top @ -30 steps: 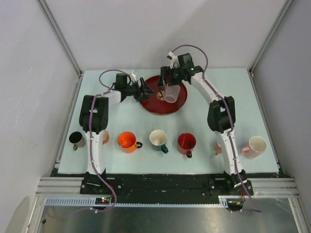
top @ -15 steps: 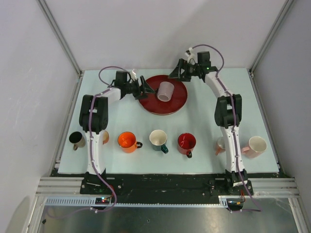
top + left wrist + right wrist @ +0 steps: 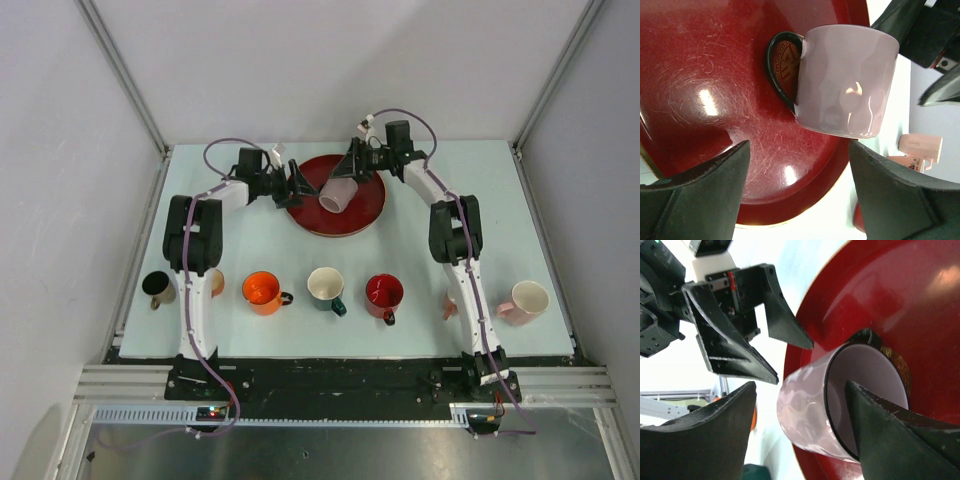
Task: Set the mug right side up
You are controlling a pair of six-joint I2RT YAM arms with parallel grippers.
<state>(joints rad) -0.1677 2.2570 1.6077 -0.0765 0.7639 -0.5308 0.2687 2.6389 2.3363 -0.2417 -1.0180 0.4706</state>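
1. Pale lilac ceramic mug [image 3: 337,196] with a dark handle lies on its side on the round red plate [image 3: 362,216], mouth toward the right hand [image 3: 352,168].
2. Right hand and left hand [image 3: 300,186] both gape wide beside it, holding nothing.
3. The plate's printed emblem [image 3: 787,62] is unreadable.

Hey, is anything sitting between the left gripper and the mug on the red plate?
Nothing visible. The left gripper, jaws open, faces the lilac mug across bare red plate; the right gripper is at the mug's mouth, on its far side.

Orange mug [image 3: 262,291], teal mug [image 3: 327,287] and red mug [image 3: 384,293] stand upright.
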